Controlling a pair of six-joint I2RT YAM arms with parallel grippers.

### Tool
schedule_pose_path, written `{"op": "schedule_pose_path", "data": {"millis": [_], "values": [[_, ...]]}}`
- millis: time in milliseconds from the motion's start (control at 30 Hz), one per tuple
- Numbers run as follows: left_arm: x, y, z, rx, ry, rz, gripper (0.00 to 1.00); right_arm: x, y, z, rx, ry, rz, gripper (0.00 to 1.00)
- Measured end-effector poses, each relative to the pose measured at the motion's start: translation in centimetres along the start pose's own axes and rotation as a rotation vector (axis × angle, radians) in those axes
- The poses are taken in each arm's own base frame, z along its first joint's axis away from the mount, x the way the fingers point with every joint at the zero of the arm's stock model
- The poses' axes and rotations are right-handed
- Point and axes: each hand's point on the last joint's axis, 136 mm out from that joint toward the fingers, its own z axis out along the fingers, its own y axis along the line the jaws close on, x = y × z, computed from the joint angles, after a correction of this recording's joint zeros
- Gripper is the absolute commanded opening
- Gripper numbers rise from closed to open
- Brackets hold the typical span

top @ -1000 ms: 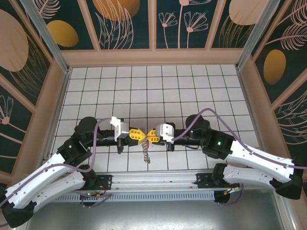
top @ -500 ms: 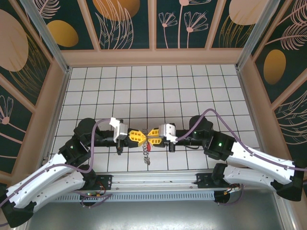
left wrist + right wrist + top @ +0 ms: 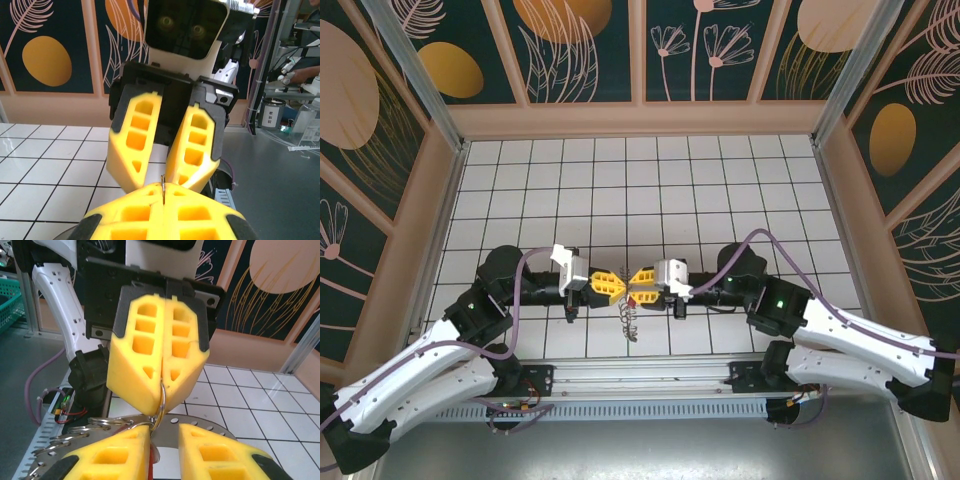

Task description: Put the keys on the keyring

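My left gripper (image 3: 617,286) and right gripper (image 3: 637,279) meet tip to tip well above the tiles. The left gripper (image 3: 163,194) is shut on a thin metal ring (image 3: 163,183), which stands edge-on between its yellow pads. From the right wrist, that ring (image 3: 162,396) hangs out of the left fingers (image 3: 137,367). My right gripper (image 3: 165,440) is open, its left fingertip (image 3: 131,440) touching the ring. A red sliver of the key (image 3: 152,466) shows beside that finger. The keyring chain (image 3: 629,320) dangles below the tips, with further wire loops (image 3: 95,423).
A flat grey metal piece with small holes (image 3: 202,426) lies behind my right fingers. The white tiled floor (image 3: 640,190) stretches back to patterned walls (image 3: 640,50). A metal rail (image 3: 640,375) runs along the near edge by the arm bases.
Both grippers stay tip to tip and have shifted slightly. The right fingers look more spread than a second ago. The red spot under the tips still shows from above.
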Motion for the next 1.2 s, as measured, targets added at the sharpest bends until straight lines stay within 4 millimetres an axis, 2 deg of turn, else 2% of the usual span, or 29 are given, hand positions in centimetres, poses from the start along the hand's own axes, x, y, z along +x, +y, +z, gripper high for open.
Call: {"op": "schedule_pose_path", "data": {"millis": [267,667,900,1000,1200], "values": [[0.0,0.0,0.0,0.001,0.002,0.000,0.00,0.4,0.0,0.4,-0.007,0.009,0.002,0.17],[0.0,0.0,0.1,0.003,0.001,0.015,0.00,0.1,0.1,0.3,-0.019,-0.003,0.002,0.21],[0.2,0.2,0.3,0.003,0.010,0.014,0.00,-1.3,0.1,-0.5,-0.008,-0.049,-0.014,0.21],[0.4,0.3,0.4,0.003,0.017,0.010,0.00,-2.2,0.0,-0.9,-0.003,-0.081,-0.025,0.18],[0.5,0.3,0.4,0.003,0.020,0.008,0.00,-2.0,-0.2,-0.5,0.000,-0.080,-0.024,0.18]]}}
